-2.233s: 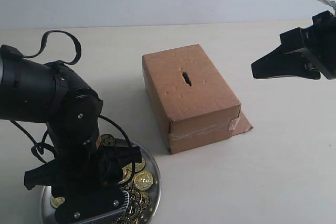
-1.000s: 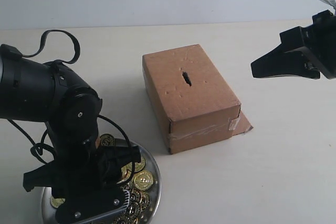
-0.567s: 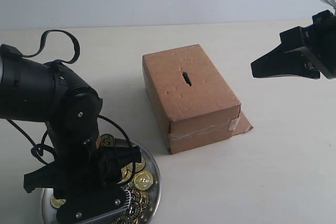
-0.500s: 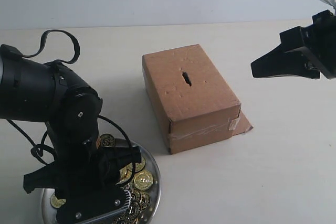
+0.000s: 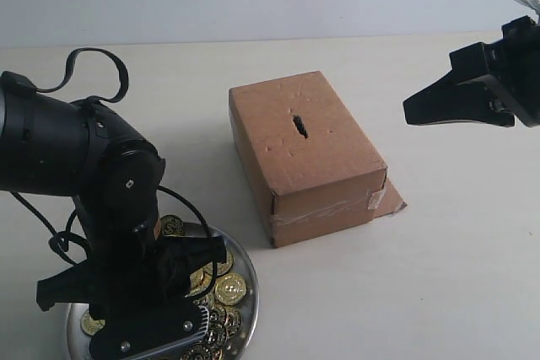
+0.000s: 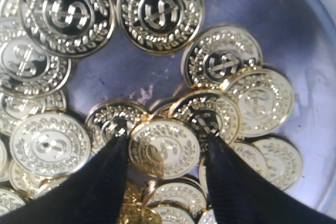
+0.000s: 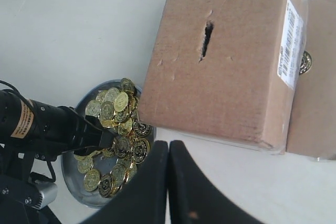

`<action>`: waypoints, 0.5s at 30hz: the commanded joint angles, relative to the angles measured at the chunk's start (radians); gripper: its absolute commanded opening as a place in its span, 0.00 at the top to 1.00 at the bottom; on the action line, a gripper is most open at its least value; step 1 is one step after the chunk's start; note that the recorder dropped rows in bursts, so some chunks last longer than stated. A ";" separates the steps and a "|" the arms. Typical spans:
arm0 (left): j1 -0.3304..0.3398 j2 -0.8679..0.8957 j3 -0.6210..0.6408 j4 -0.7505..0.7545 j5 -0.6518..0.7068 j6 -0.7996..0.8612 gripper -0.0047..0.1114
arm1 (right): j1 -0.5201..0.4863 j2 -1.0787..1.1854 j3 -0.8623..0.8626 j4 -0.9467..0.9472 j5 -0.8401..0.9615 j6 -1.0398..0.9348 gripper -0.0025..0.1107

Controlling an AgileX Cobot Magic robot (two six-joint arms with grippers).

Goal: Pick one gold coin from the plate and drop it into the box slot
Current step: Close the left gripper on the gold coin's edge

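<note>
The left pincer (image 6: 165,139) is down in the plate (image 6: 105,90). Its two black fingers (image 6: 113,171) stand spread to either side of one gold coin (image 6: 164,153) that lies on top of the heap. They meet that coin's opposite edges or come very close, and I cannot tell whether the pinch has actually closed. The other coins are packed tightly around and under it, so a neighbour could come up with it.

From the plate, which sits on the worktop (image 5: 439,276) at the near left, the box (image 5: 329,174) lies farther off and to the right, close by but not touching. The slot (image 5: 299,126) is cut in the box's top face, roughly in the middle. Its long axis runs roughly along the box's length, slightly slanted — so I judge the coin must arrive on edge, turned to that line.

The right pincer (image 7: 168,153), fingers pressed together and empty, hangs beyond the box, well apart from the plate — the left arm is plainly the nearer one for the carry.
</note>
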 commanded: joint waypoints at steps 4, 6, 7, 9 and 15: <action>-0.008 0.022 0.006 -0.022 -0.038 -0.002 0.57 | 0.001 -0.002 0.006 0.013 -0.005 -0.009 0.98; -0.008 0.022 0.006 -0.022 -0.038 -0.002 0.57 | 0.001 -0.002 0.006 0.013 -0.005 -0.009 0.98; -0.008 0.022 0.006 -0.022 -0.040 -0.002 0.57 | 0.001 -0.002 0.006 0.013 -0.005 -0.009 0.98; -0.008 0.022 0.006 -0.022 -0.042 -0.002 0.58 | 0.001 -0.002 0.006 0.013 -0.005 -0.009 0.98; -0.008 0.022 0.006 -0.022 -0.048 -0.002 0.77 | 0.001 -0.002 0.006 0.011 -0.005 -0.009 0.98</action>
